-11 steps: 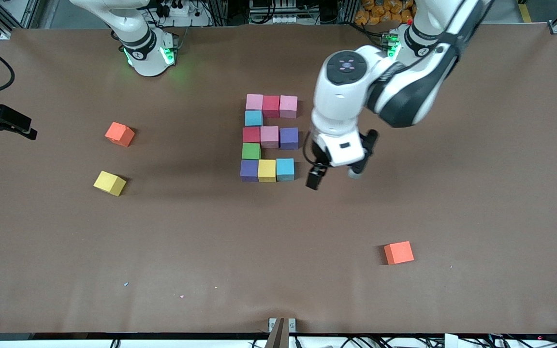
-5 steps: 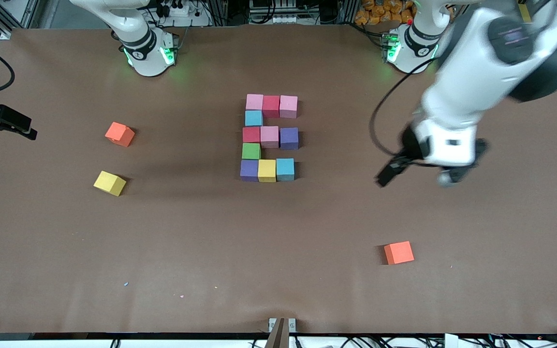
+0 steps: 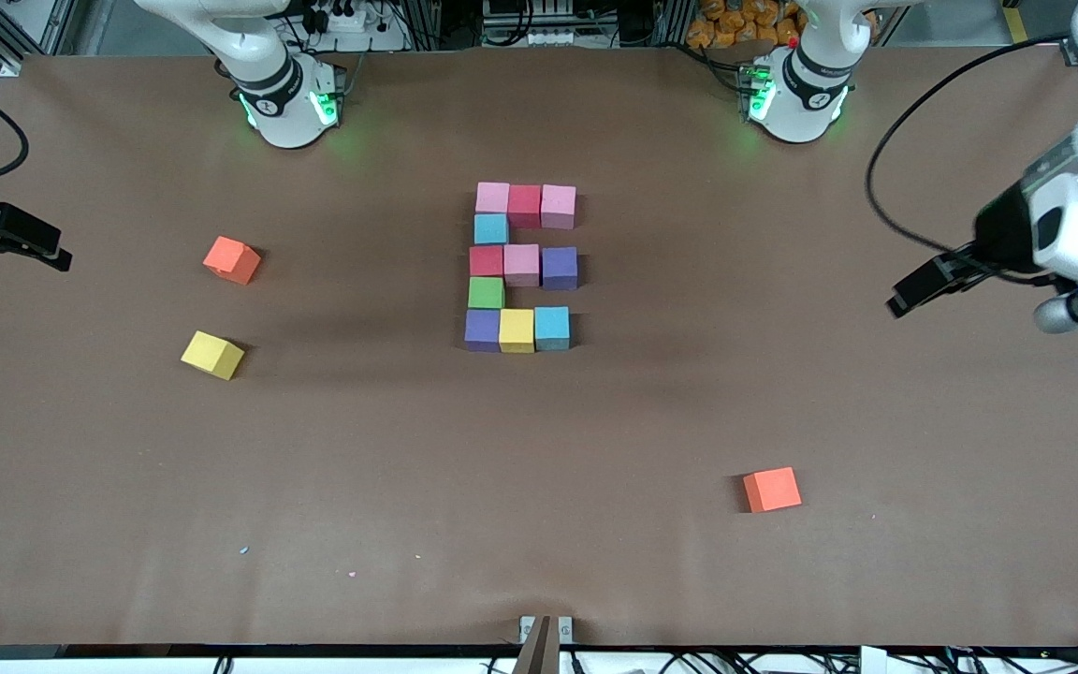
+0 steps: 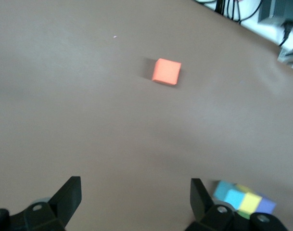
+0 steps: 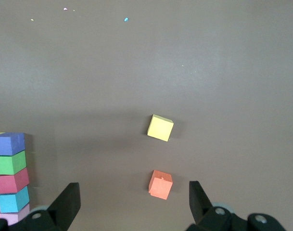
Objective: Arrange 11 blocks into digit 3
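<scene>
The digit 3 sits mid-desk, its blocks touching in rows. Toward my right arm's end lie two loose cubes, well apart from the figure: one cube and, nearer the front camera, a second cube. A third loose cube lies toward my left arm's end, nearer the front camera than the figure. My left end effector hangs over bare desk at that end; my right end effector waits over its own end.
</scene>
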Action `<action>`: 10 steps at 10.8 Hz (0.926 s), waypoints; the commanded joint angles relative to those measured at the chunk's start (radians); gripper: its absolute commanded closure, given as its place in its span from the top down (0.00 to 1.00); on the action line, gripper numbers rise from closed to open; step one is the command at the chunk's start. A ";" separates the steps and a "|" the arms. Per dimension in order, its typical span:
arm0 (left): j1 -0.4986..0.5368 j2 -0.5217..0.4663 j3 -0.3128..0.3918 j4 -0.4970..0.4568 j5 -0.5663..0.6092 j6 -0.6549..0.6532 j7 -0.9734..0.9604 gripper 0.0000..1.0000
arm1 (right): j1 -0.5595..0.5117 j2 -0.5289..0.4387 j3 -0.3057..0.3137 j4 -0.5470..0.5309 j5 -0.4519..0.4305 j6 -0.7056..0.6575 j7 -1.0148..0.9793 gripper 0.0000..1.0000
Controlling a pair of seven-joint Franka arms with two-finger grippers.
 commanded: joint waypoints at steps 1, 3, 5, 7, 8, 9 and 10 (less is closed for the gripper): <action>-0.012 -0.051 0.055 -0.021 0.000 -0.043 0.162 1.00 | 0.004 0.005 -0.002 0.011 -0.004 -0.003 0.006 1.00; -0.013 -0.089 0.055 -0.024 0.097 -0.057 0.216 1.00 | 0.004 0.005 -0.002 0.011 -0.004 -0.003 0.006 1.00; -0.010 -0.146 0.058 -0.064 0.103 -0.098 0.277 1.00 | 0.004 0.005 -0.002 0.011 -0.004 -0.003 0.006 1.00; -0.018 -0.179 0.064 -0.095 0.103 -0.112 0.282 1.00 | 0.004 0.005 -0.002 0.011 -0.004 -0.003 0.006 1.00; -0.073 -0.174 0.108 -0.088 0.103 -0.115 0.277 1.00 | 0.004 0.005 -0.002 0.011 -0.004 -0.003 0.006 1.00; -0.138 -0.171 0.149 -0.088 0.107 -0.115 0.279 1.00 | 0.004 0.004 -0.002 0.011 -0.004 -0.003 0.006 1.00; -0.153 -0.166 0.151 -0.084 0.110 -0.115 0.279 1.00 | 0.004 0.005 -0.002 0.011 -0.004 -0.003 0.006 1.00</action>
